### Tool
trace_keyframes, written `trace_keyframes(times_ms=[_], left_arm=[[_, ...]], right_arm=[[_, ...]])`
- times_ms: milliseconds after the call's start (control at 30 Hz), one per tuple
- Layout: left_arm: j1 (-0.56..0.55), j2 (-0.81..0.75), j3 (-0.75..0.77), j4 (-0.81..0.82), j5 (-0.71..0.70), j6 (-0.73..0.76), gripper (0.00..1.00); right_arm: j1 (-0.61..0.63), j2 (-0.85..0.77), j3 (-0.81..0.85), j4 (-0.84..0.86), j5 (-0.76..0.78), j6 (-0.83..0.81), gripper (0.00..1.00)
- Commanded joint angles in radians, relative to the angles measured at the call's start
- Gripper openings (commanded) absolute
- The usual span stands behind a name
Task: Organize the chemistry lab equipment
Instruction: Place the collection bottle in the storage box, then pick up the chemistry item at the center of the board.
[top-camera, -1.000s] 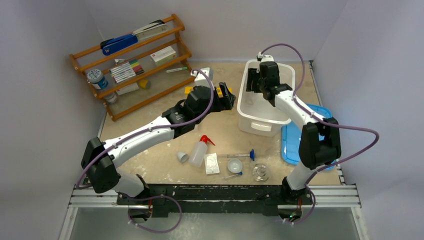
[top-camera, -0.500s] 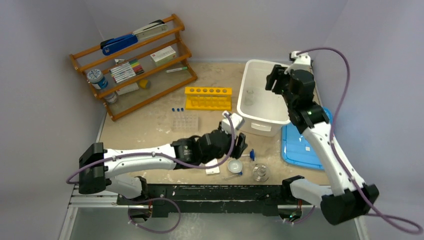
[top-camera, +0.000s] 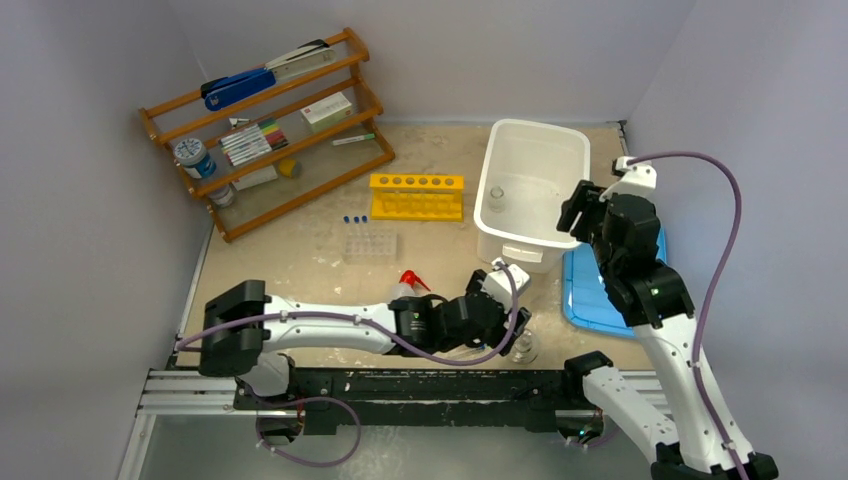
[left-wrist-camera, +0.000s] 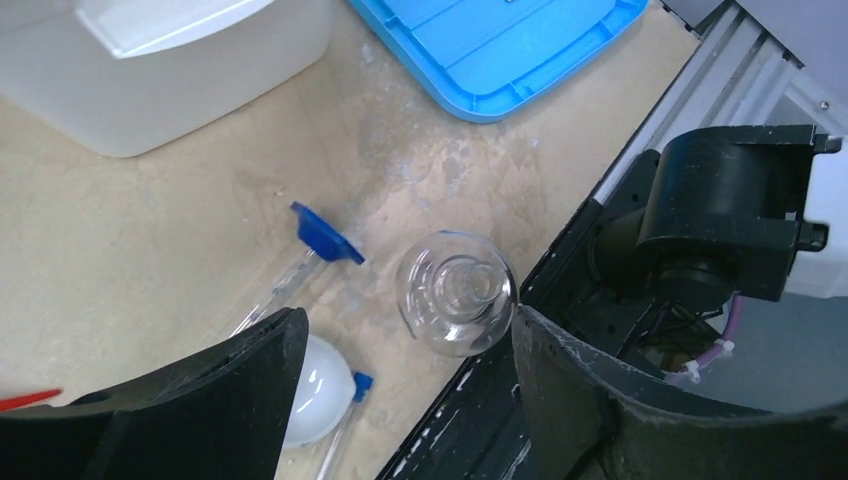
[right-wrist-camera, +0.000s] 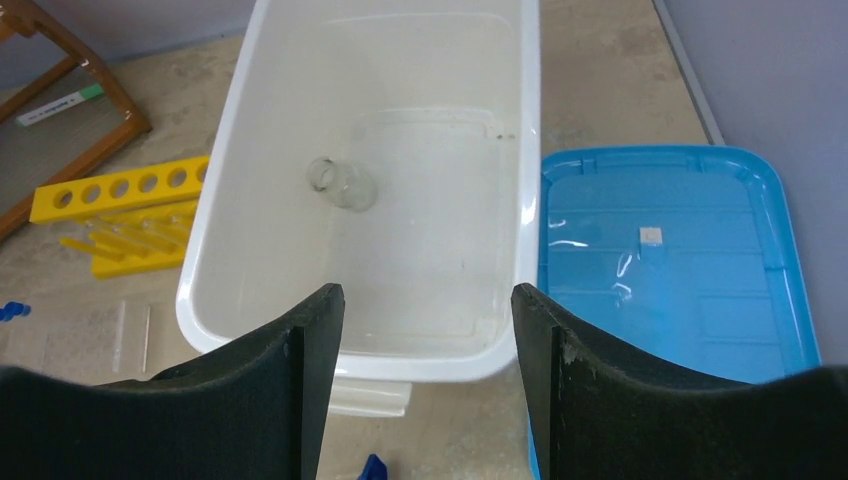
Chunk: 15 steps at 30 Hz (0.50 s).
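Left gripper (left-wrist-camera: 405, 335): hovers low at the near table (left-wrist-camera: 150, 230) edge, fingers spread wide, pinches nothing. Directly below, between the fingers: small clear glass conical flask (left-wrist-camera: 456, 292), upright, just beside the black base rail (left-wrist-camera: 560, 300). Left of the flask: blue-capped clear tube (left-wrist-camera: 318, 235) lying flat, shallow round glass dish (left-wrist-camera: 322, 385) near it.

Right gripper (right-wrist-camera: 425, 310): hangs over the white plastic bin (right-wrist-camera: 530, 150), likewise spread and empty. Inside the bin: second small clear glass flask (right-wrist-camera: 342, 184), upright. Right of the bin: flat blue plastic lid (right-wrist-camera: 660, 260). Farther left: yellow six-hole rack (top-camera: 416, 196), clear tube tray (top-camera: 369, 244) in front of it.
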Motion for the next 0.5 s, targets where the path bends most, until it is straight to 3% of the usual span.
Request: trace_keyframes(times_ms=[0, 233, 467], left_arm=[[-0.016, 0.081, 0.117, -0.016, 0.027, 0.006, 0.75], [-0.044, 0.189, 0.198, -0.040, 0.058, 0.007, 0.78], [-0.061, 0.245, 0.234, -0.074, 0.042, 0.014, 0.65]], right_arm=[[-0.002, -0.041, 0.042, -0.079, 0.076, 0.023, 0.65], [-0.002, -0.047, 0.068, -0.111, 0.110, 0.005, 0.66], [-0.002, -0.051, 0.031, -0.099, 0.118, -0.003, 0.66]])
